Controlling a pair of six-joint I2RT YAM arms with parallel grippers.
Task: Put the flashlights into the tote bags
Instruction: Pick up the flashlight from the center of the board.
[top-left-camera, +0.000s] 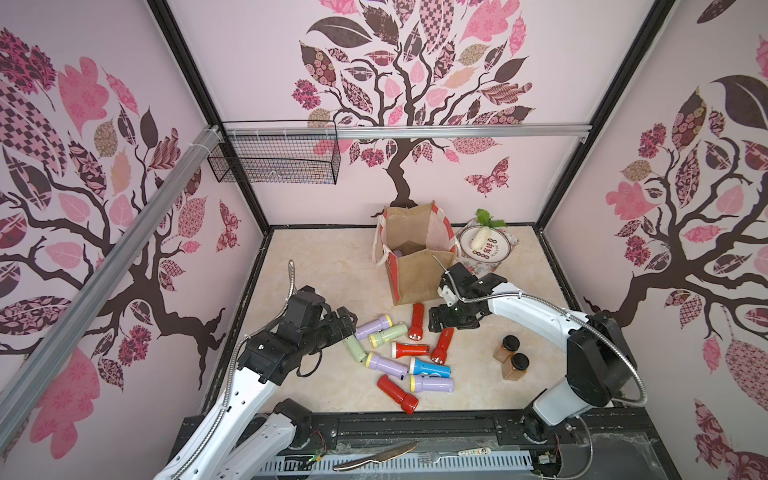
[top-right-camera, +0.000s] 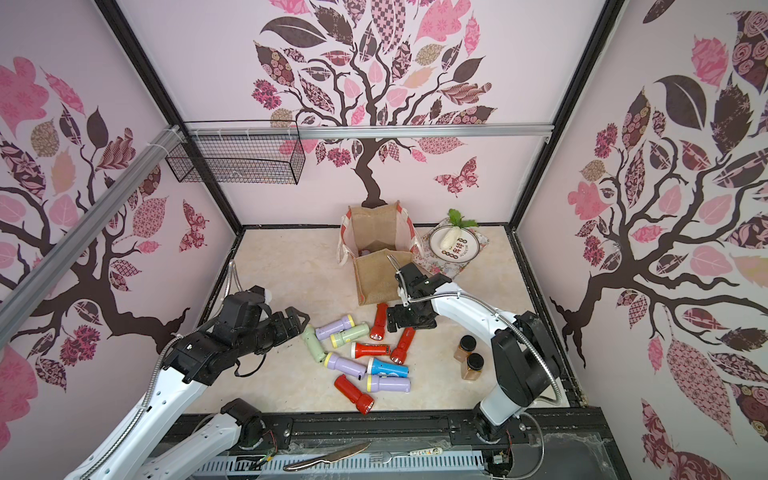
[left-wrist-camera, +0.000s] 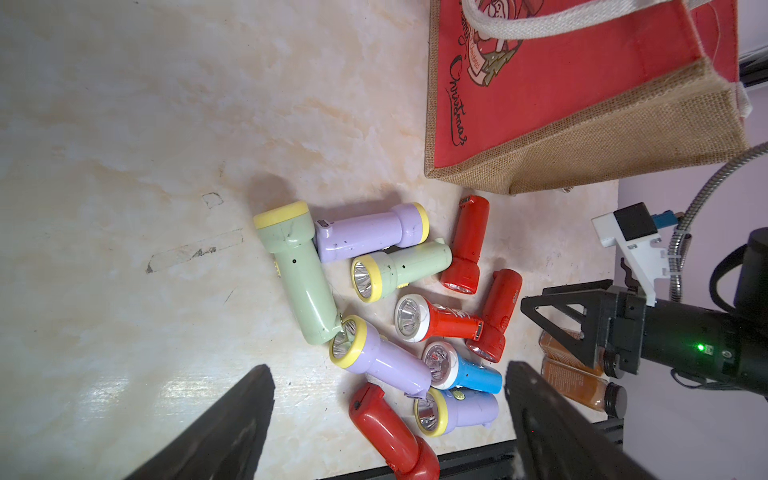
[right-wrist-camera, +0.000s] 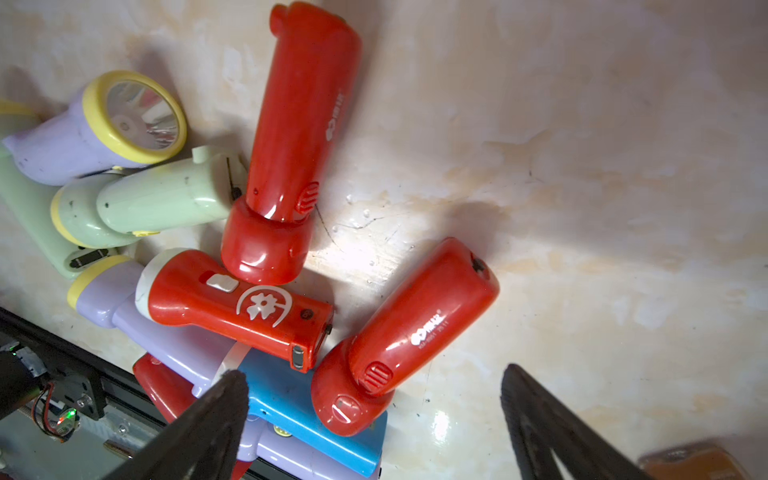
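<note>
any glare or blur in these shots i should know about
Right wrist view: bright glare on the table beside a red flashlight, and the jar at the edge is blurred. Left wrist view: soft sheen on the table near the left gripper, its fingers soft-edged. Both top views: evenly lit, the flashlights sharp.

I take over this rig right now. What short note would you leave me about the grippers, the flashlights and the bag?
left gripper: open, empty, beside the heap of flashlights.
right gripper: open, empty, over a red flashlight at the heap's edge.
bag: upright at the back, top open.
Done: a lilac thing shows inside the bag, probably a flashlight. The rest of the inside is hidden.
Left: ten flashlights lie on the table. None is gripped yet.
</note>
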